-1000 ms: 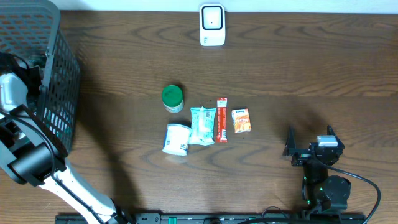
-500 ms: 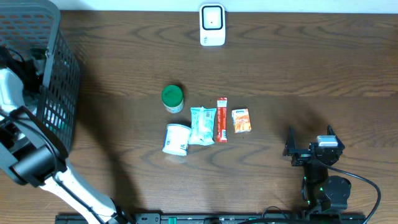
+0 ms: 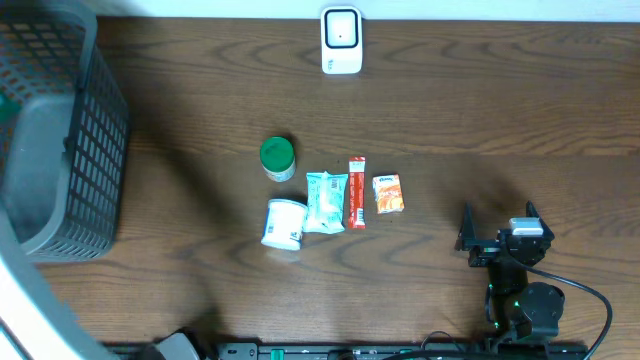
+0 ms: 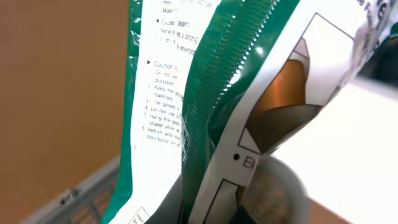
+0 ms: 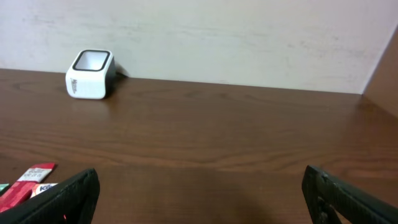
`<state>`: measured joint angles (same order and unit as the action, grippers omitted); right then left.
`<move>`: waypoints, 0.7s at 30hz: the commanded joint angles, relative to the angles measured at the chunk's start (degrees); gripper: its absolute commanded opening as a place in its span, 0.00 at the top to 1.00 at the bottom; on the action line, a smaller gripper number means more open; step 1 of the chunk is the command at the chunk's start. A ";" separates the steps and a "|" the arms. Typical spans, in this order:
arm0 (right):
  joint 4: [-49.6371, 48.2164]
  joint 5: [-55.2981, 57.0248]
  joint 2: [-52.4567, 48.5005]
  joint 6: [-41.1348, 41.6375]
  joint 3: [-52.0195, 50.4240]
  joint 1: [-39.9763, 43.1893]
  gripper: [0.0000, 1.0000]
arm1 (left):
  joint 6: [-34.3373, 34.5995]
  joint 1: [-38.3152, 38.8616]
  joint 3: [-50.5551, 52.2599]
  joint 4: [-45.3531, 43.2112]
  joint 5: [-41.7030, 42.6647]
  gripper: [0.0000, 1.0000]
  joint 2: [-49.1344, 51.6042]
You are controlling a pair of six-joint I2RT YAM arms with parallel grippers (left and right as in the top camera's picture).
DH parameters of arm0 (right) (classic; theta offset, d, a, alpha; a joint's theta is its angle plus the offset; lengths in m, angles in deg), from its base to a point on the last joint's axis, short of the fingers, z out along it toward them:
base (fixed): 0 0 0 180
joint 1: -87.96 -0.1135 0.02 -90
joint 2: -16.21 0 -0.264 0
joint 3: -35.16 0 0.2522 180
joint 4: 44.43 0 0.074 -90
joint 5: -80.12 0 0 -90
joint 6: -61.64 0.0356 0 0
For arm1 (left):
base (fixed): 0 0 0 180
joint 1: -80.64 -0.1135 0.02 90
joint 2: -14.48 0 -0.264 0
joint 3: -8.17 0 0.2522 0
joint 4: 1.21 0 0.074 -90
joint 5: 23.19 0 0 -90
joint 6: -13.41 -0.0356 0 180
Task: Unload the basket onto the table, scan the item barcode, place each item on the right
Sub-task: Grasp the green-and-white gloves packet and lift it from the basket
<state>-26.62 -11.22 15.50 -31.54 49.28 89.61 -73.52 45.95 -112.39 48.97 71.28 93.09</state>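
Observation:
The left wrist view is filled by a green and white printed packet [image 4: 205, 93], and my left gripper [image 4: 217, 205] is shut on its lower end. The packet's barcode does not show. In the overhead view the left gripper is out of sight. Only a blurred pale part of the left arm [image 3: 20, 300] shows at the left edge. The white barcode scanner [image 3: 341, 40] stands at the table's far edge and also appears at the left of the right wrist view as the scanner [image 5: 91, 74]. My right gripper [image 3: 497, 235] rests open near the front right, its jaws [image 5: 202, 193] wide apart over bare wood.
A dark mesh basket [image 3: 90, 140] stands at the far left. In mid-table lie a green-lidded jar [image 3: 277, 158], a white cup [image 3: 284, 222], a teal packet [image 3: 326, 201], a red stick pack [image 3: 356, 192] and a small orange packet [image 3: 388, 193].
The left gripper has closed on the packet. The left arm, which reached into the basket, has swung mostly out of the overhead view. The right arm has not moved.

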 commanded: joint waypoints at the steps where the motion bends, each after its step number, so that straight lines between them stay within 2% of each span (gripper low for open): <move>1: 0.22 -0.24 0.15 -0.28 -0.07 0.50 0.01 | 3.08 2.12 0.63 3.61 7.78 0.93 -2.14; 5: 0.22 -0.24 0.15 -0.28 -0.07 0.50 0.01 | 3.50 7.04 0.66 12.76 14.73 0.93 -4.59; 11: 0.22 -0.24 0.15 -0.28 -0.07 0.50 0.01 | 3.63 17.49 3.15 30.25 14.99 0.93 -2.05; 14: 0.22 -0.24 0.15 -0.28 -0.07 0.50 0.01 | 2.34 21.49 6.88 32.83 14.88 0.93 0.22; 21: 0.22 -0.24 0.15 -0.28 -0.07 0.50 0.01 | 1.90 27.76 18.40 30.47 14.34 0.93 7.26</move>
<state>-26.64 -11.22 15.50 -31.56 49.28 89.61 -70.66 71.82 -97.40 80.20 84.96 97.96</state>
